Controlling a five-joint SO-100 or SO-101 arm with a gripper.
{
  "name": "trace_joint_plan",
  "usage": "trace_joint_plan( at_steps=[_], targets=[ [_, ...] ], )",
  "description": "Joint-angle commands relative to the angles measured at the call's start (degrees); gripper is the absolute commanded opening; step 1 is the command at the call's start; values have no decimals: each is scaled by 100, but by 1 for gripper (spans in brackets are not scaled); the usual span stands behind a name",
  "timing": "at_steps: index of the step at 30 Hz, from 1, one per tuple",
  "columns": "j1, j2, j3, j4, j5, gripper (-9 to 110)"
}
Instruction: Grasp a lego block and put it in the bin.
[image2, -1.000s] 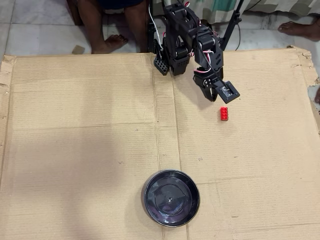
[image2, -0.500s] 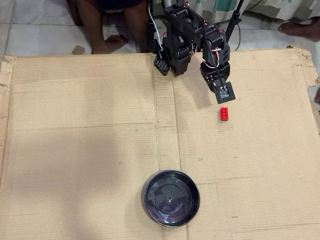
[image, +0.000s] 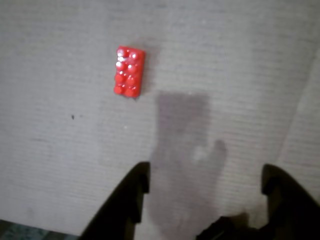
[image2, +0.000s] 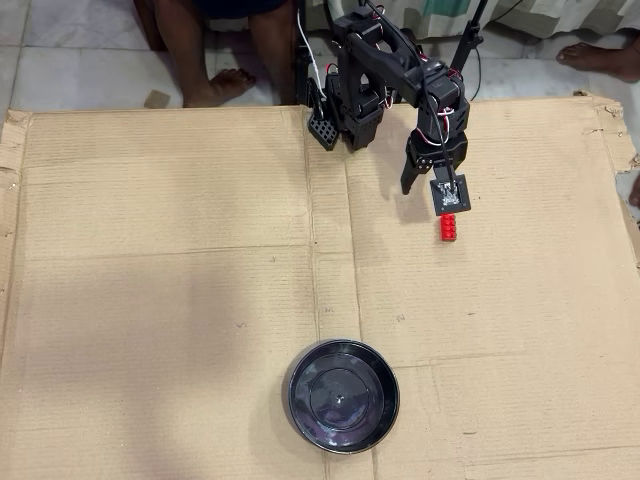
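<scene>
red brick: the lego block lies flat, studs up, on the corrugated cardboard sheet, in the upper left of the wrist view; in the overhead view the lego block sits just below the arm's tip, partly covered by it.
fingers: the gripper is spread wide with nothing between the two dark fingers, only bare cardboard and their own shadow.
alignment: in the wrist view the brick is off to the left of the gap and further ahead, so the fingers are not yet astride it.
step in hand: closing in on the brick for a grasp, as i judge it; nothing is held yet.
doing it well: shift the gap sideways until the brick is centred between the fingers, then lower; the brick's long side runs roughly along the line of approach, so squeezing across its narrow width looks the safer grip.
risk: a finger coming down on the studs, or nudging one end, would likely slide so light a piece across the smooth cardboard.
bin: the black dish sits well apart, near the lower edge of the overhead view, empty.
bystanders: bare feet rest on the tiled floor beyond the cardboard's far edge.
</scene>
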Motion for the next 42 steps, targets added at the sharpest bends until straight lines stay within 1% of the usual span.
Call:
trace_joint_plan(
  at_steps=[1,5,8,15,20,33,42],
  targets=[
    [-158,-53,-220,-70,44,27],
    [-387,-167,-352,-70,114,26],
    [-563,-308,-536,-97,510,26],
    [-861,-738,-686,-844,1459,27],
    [-879,-1169,-686,-1222,1890,26],
    [-870,-2197,-686,-2065,2048,26],
    [-861,-2698,-686,-2101,2048,26]
  ],
)
